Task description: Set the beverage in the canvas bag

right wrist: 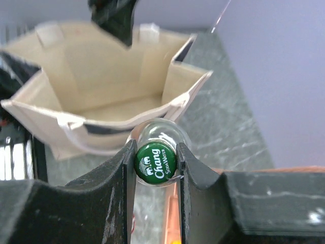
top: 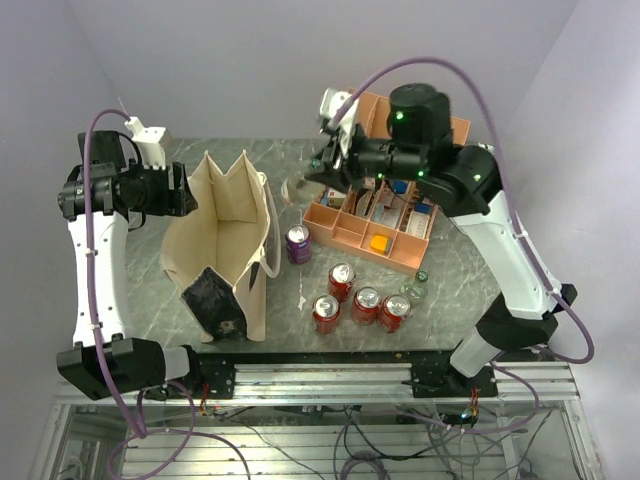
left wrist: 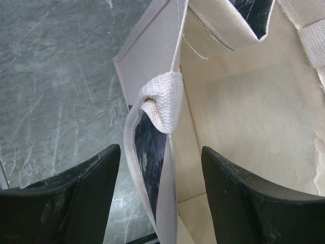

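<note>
The canvas bag (top: 250, 290) stands open at the table's left, cream with a dark panel at its near end. It also shows in the left wrist view (left wrist: 244, 117) and the right wrist view (right wrist: 101, 76). My left gripper (top: 186, 196) is open, its fingers (left wrist: 91, 188) astride the bag's left wall and handle loop (left wrist: 163, 104) without closing on them. My right gripper (top: 328, 165) is shut on a clear glass bottle (right wrist: 157, 133) with a green Chang cap. It holds the bottle in the air over the organizer's left end, right of the bag.
An orange-pink divided organizer (top: 352, 232) with small items sits at the back right. A purple can (top: 298, 243), several red cans (top: 341, 281) and another green-capped bottle (top: 417, 285) stand on the grey marbled table (top: 450, 290) near the front.
</note>
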### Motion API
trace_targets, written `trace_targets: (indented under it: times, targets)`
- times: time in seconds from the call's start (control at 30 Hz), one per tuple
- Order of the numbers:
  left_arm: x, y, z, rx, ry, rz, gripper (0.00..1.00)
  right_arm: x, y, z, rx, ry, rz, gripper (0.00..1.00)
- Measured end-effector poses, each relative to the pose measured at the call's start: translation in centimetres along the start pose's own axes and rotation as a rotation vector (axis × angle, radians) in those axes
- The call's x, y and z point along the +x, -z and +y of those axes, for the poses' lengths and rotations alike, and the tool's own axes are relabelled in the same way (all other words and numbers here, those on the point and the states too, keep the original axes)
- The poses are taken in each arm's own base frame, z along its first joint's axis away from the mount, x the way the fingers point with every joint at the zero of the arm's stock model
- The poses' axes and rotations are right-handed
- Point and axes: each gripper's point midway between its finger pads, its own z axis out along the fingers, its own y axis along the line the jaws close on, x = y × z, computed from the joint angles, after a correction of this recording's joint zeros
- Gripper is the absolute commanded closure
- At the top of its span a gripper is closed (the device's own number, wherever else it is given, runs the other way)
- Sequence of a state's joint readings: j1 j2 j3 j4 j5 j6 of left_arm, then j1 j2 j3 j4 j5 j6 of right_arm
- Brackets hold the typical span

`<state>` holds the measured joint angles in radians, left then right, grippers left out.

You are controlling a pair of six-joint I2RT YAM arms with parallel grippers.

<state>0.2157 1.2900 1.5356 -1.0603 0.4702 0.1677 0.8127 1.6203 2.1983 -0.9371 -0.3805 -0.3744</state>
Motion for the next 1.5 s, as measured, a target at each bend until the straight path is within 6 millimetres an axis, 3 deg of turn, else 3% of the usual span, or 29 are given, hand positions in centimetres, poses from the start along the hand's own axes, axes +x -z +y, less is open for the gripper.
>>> trace_targets:
  times: [0.07,0.2,0.3,0.47,0.63,0.73,1.1,1.3,1.4,1.5]
  targets:
    - [0.3,0.0,-0.1,0.004,0.002,0.004,0.28,-3.2,1.2,-0.7,0.026,0.023,-0.083,1.0]
    - [0.4,0.1,-0.2,0.005,0.004,0.007,0.36,-6.3,1.9,-1.0,0.035,0.038,-0.182,1.0]
    - [0.4,0.3,-0.3,0.004,-0.001,0.004,0.42,-6.5,0.7,-0.7,0.004,0.016,-0.199,1.0]
    - [0.8,0.9,-0.7,0.006,-0.009,-0.003,0.55,-5.4,-3.8,-0.4,-0.063,-0.04,-0.187,1.0]
    - [1.9,1.2,-1.5,0.028,-0.002,0.006,0.78,-4.1,-8.3,0.6,-0.125,-0.09,-0.17,1.0]
    - [2.6,1.2,-1.9,0.049,0.005,0.015,0.92,-4.1,-9.6,1.3,-0.147,-0.099,-0.179,1.0]
    - [3.5,1.2,-3.7,0.143,0.022,0.019,0.93,-5.5,-11.3,5.2,-0.239,-0.11,-0.205,1.0]
    - [4.1,1.4,-5.2,0.224,0.041,0.018,0.93,-5.2,-12.3,7.3,-0.282,-0.113,-0.194,1.0]
    - [4.4,1.5,-6.0,0.267,0.051,0.023,0.93,-4.0,-13.1,7.7,-0.294,-0.122,-0.17,1.0]
    - [4.8,1.5,-6.6,0.301,0.063,0.032,0.93,-1.4,-14.5,8.0,-0.298,-0.128,-0.114,1.0]
